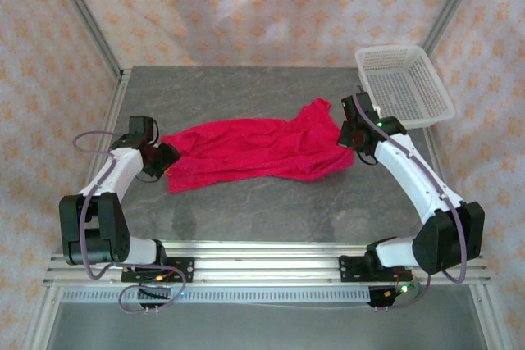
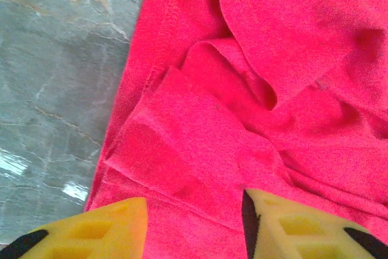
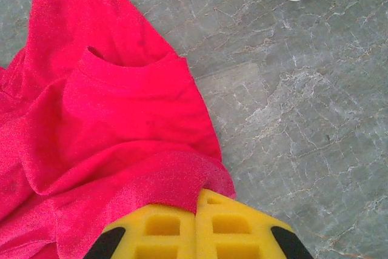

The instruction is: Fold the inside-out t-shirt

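Top external view, left arm: folded tight at the elbow above its base, forearm angled up and inward, left gripper [image 1: 166,154] low at the left end of the inside-out t-shirt [image 1: 254,149]. Right arm: elbow out near the right edge, forearm slanting up and inward, right gripper [image 1: 351,138] raised at the shirt's right end, just below the near-left corner of the white mesh basket [image 1: 404,84].

T-shirt lying as a long crumpled red band across the middle of the grey stone-patterned surface [image 1: 246,88], reaching from one gripper to the other, one lobe poking toward the far side close to the right gripper.

Left wrist view: yellow fingers [image 2: 109,228] set well apart, red cloth lying between and under them, nothing pinched. Stitched hem along the shirt's left edge, beside bare surface. Several loose folds piled just ahead of the fingertips.

Right wrist view: yellow fingers [image 3: 163,228] pressed flat together, a rolled edge of the shirt caught at their tips. Rest of the cloth fanning away to the left and ahead, bare surface to the right, a corner of the basket at the top right, well apart from the cloth.
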### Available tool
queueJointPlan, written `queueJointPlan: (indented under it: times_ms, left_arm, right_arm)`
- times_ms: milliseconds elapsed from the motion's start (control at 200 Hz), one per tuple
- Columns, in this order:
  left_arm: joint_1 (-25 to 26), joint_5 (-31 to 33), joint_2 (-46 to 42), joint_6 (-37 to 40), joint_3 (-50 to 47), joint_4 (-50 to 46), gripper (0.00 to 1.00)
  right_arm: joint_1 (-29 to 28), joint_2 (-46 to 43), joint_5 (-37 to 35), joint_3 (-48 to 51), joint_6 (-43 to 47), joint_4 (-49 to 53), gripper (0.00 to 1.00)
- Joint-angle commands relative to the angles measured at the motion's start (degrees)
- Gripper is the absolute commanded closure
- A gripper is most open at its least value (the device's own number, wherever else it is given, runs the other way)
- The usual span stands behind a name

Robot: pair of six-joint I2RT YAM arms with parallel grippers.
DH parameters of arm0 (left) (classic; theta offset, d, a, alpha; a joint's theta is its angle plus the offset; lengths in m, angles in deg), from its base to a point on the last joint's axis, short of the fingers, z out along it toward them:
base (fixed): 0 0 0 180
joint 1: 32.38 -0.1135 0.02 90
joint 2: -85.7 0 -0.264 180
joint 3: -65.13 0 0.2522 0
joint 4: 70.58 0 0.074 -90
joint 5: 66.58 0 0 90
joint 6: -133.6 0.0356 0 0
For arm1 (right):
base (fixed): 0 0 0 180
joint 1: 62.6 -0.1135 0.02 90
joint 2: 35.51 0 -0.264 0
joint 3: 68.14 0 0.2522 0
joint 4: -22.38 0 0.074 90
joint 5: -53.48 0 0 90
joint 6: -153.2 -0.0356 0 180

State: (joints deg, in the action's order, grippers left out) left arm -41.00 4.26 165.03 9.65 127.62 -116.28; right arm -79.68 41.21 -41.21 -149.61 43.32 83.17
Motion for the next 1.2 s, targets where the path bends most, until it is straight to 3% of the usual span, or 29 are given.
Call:
queueJointPlan:
  times_ms: [0,300,515,711,796,901,1196]
  left_arm:
    - [0.3,4.9,0.0,0.5,-1.4,-1.1,0.56]
    - [0.3,4.1,5.9,-0.9,2.2,5.2,0.53]
    - [0.3,3.9,11.2,-0.9,4.5,6.4,0.61]
    - [0.3,6.0,13.0,-0.7,5.1,7.1,0.61]
    - [0.3,6.2,14.1,-0.7,5.5,7.6,0.73]
    - [0.4,6.3,15.0,-0.5,6.5,6.8,1.0]
    - [0.5,8.7,9.7,0.7,13.3,-1.2,1.0]
  right_arm:
    - [0.0,0.4,-0.6,0.1,-0.4,-1.0,1.0]
    - [0.0,0.5,0.3,0.4,-0.3,-0.8,1.0]
    - [0.0,0.2,0.2,0.0,0.2,-0.2,1.0]
    - [-0.1,0.6,1.5,-0.1,0.2,-0.7,1.0]
    - [0.0,0.8,1.7,-0.1,0.1,-0.9,1.0]
    - [0.0,0.9,1.9,-0.2,0.2,-0.8,1.0]
    - [0.0,-0.2,0.6,-1.7,0.2,-1.0,1.0]
